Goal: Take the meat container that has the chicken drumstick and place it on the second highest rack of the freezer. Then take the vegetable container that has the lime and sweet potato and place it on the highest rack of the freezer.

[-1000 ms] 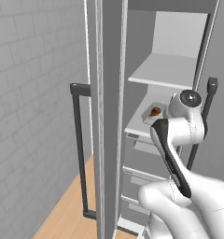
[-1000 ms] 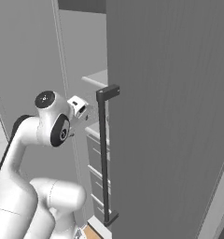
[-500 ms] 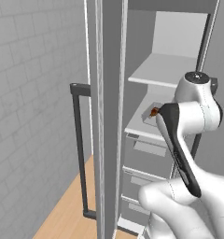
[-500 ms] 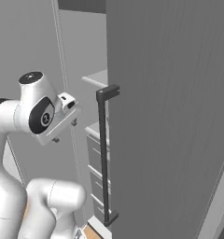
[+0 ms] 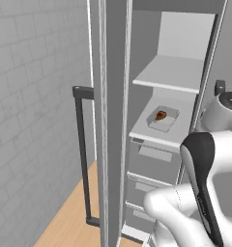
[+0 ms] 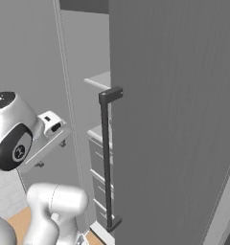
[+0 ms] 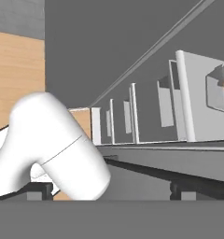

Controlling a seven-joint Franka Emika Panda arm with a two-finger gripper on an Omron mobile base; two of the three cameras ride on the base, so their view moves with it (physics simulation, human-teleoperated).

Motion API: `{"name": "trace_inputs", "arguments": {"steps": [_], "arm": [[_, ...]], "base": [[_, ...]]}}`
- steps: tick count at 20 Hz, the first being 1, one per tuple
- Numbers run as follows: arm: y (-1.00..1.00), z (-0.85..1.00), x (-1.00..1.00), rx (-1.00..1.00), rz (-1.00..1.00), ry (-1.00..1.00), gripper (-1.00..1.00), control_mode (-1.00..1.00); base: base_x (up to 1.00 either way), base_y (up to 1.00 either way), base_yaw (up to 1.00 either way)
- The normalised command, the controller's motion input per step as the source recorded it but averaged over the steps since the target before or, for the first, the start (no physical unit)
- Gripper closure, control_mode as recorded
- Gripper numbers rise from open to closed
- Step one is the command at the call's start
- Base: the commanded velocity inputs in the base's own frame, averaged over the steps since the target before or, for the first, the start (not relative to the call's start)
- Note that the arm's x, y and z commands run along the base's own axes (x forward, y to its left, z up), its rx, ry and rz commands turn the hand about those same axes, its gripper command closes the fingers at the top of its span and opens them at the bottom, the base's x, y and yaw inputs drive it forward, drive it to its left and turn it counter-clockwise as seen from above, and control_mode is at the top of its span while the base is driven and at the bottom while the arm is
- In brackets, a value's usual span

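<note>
Changed: arm pulled back from the freezer (image 5: 176, 96); drumstick tray (image 5: 163, 118) left on lower shelf.
Hidden: gripper opening, cannot tell.

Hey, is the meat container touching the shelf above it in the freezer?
Apart. The left base view shows the meat container sitting on the lower shelf, with open space up to the highest rack.

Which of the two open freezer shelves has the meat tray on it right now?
The lower shelf, directly above the grey drawers; it holds the tray with the drumstick. The highest rack is bare.
</note>
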Motion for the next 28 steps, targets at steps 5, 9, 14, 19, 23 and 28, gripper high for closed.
{"name": "trace_inputs", "arguments": {"steps": [5, 9, 14, 19, 23, 28], "arm": [[0.01, 0.00, -0.07, 0.00, 0.00, -0.02, -1.00, -1.00], [0.00, 0.00, 0.00, 0.00, 0.00, 0.00, -1.00, -1.00], [0.00, 0.00, -0.02, 0.00, 0.00, 0.00, -1.00, 1.00], [0.00, 0.00, 0.00, 0.00, 0.00, 0.00, -1.00, 1.00], [0.00, 0.00, 0.00, 0.00, 0.00, 0.00, -1.00, 1.00], [0.00, 0.00, 0.00, 0.00, 0.00, 0.00, -1.00, 1.00]], "base": [[0.00, 0.00, 0.00], [0.00, 0.00, 0.00], [-0.05, 0.01, 0.00], [-0.80, 0.14, -0.19], [-0.90, -0.01, -0.49], [-0.39, -0.41, -0.69]]}}
